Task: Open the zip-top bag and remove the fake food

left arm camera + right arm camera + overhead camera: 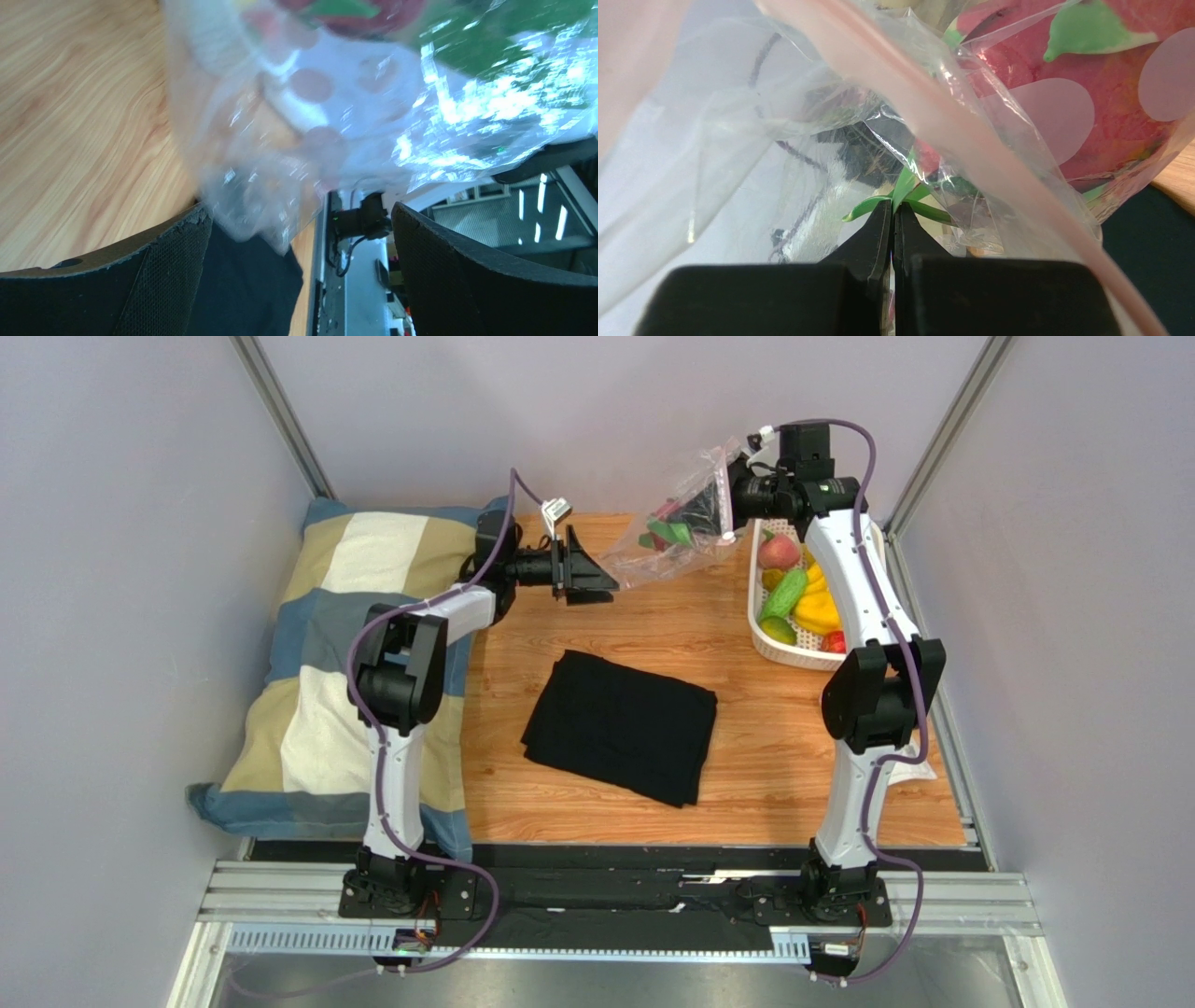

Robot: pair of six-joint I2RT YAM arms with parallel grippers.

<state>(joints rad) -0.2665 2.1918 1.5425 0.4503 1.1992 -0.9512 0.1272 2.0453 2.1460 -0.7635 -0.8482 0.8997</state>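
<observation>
The clear zip-top bag [683,501] hangs in the air at the back of the table. Inside it are fake food pieces: a pink-red spiky fruit [1088,112] and green parts [678,535]. My right gripper [727,501] is shut. In the right wrist view its tips [894,206] pinch green leaves of a fake food piece. The pink zip strip [948,119] and bag film [738,140] wrap around the tips. My left gripper [596,574] stands wide open beside the bag's lower corner [281,224]. That corner reaches between its pads [175,280], which do not press on it.
A white basket [758,623] at the back right holds several more fake fruits and vegetables. A folded black cloth [622,725] lies mid-table. It also shows below the left jaws as dark cloth [246,287]. A checked pillow [337,658] lies along the left side.
</observation>
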